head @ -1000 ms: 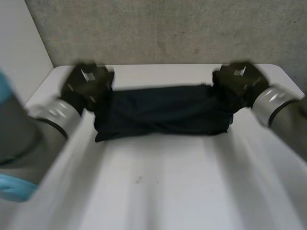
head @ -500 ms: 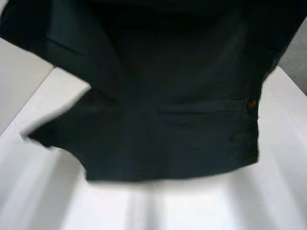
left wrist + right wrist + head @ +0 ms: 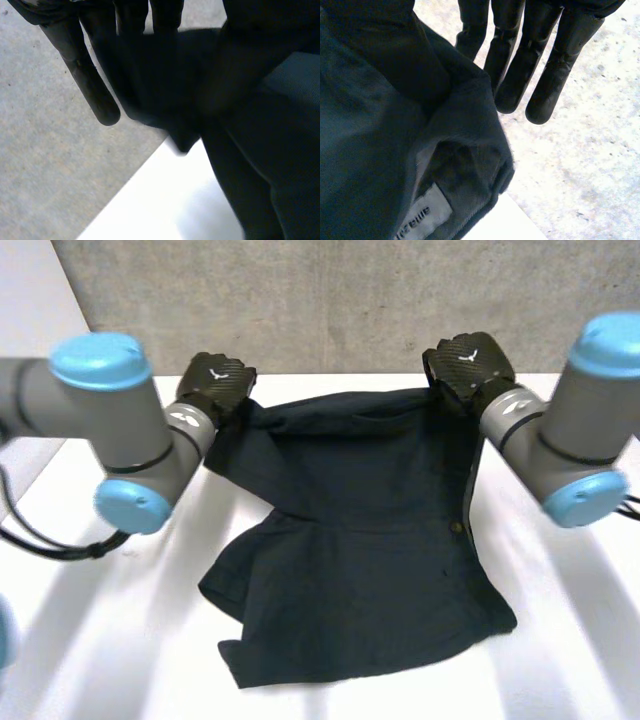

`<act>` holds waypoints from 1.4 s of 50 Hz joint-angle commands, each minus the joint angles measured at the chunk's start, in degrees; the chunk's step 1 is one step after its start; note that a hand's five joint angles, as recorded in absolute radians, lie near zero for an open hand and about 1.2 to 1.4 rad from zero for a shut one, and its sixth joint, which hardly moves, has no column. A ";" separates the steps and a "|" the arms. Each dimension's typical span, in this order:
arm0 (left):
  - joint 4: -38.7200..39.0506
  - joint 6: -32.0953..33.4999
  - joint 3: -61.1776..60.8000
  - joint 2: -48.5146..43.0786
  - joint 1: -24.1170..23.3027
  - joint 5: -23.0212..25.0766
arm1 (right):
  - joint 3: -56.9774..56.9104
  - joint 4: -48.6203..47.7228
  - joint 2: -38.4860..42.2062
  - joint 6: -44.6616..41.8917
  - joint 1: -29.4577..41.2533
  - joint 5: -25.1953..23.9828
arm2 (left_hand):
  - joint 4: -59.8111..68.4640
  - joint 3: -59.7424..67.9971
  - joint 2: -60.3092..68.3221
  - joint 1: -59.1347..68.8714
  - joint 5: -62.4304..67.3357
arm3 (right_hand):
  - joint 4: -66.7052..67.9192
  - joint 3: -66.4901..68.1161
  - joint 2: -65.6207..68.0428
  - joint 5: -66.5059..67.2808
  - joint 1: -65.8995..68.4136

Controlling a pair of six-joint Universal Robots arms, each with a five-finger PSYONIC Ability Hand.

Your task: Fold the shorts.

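A pair of dark navy shorts (image 3: 360, 540) hangs by one side at the far edge of a white table (image 3: 560, 670), with the rest of it draped down onto the tabletop towards the camera. The cloth is creased. The two leg openings are on the left, one at the left hand and one nearer the camera, and one leg's hem curls at its corner. A small brown button (image 3: 457, 528) sits at the shorts' waistband, which runs down the right edge.

The left hand (image 3: 215, 385) holds the hem corner of one leg. In the left wrist view its fingers (image 3: 92, 85) are straight, and the cloth is pinched across them under a dark, blurred shape that looks like the thumb. The right hand (image 3: 468, 365) holds a waistband corner. In the right wrist view its fingers (image 3: 545, 65) are straight, with a bunched fold of waistband pinned beside them.

Inside that fold is a white sewn-in label (image 3: 422, 216). It is cut off at the edge, and its dark lettering cannot be read. Behind the table is a grey concrete wall (image 3: 330, 300).
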 commanded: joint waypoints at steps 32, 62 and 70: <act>-2.55 -16.32 -51.15 38.80 -3.04 -4.40 | 38.22 18.55 -23.92 -12.89 -7.09 -10.89 | -41.42 -40.10 -41.43 -35.40 -39.19 | -57.06 -56.49 -56.22 -54.69 -45.41; -3.62 -19.86 -67.18 40.32 -7.61 -3.07 | 57.40 -2.72 -20.41 -16.95 -15.44 -18.98 | -39.90 -38.58 -39.91 -33.88 -37.67 | 11.68 12.25 12.52 14.05 23.34; 0.60 -19.77 -65.43 38.13 -9.46 -3.78 | 58.10 -2.63 -20.50 -16.07 -15.53 -18.45 | -39.73 -38.42 -39.74 -33.71 -37.50 | 11.68 12.25 12.52 14.05 23.34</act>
